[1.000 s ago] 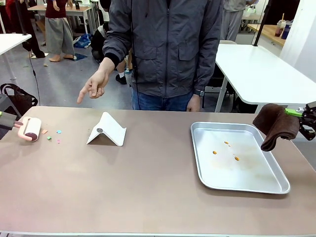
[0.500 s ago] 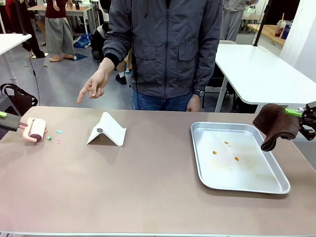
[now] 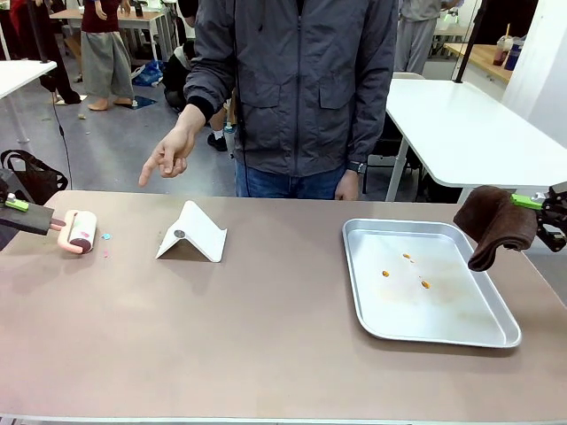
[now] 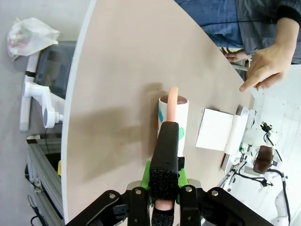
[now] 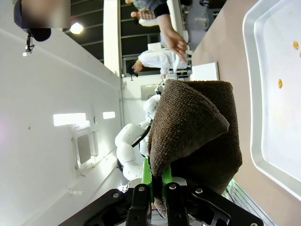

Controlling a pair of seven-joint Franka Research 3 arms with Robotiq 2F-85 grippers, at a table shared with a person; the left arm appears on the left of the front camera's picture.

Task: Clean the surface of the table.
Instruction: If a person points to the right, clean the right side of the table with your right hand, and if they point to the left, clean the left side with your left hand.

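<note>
My left pincer [image 4: 164,178] is clamped tight on the pale pink handle [image 4: 168,146] of a lint roller [image 4: 181,115]. The roller's pale cylinder, with a teal fleck stuck to it, sits on the table [image 3: 221,336] near its left edge. My right pincer [image 5: 157,182] is squeezed on a brown cloth [image 5: 197,127], thick and ribbed, which hangs in a heavy fold above the table's right edge.

The table spreads wide and flat under both arms, matte taupe with a thin pale rim. On its right half lies a tray [image 3: 443,310] of dull silver metal, rectangular with rounded corners and a raised lip. A few orange crumbs [image 3: 406,257] dot its floor.

Tiny teal and pink scraps [image 3: 106,237] lie just beside the roller. Further right stands a white stand [image 3: 195,232], folded like a tent. At the far side a person's hand [image 3: 168,152] points a finger down.
</note>
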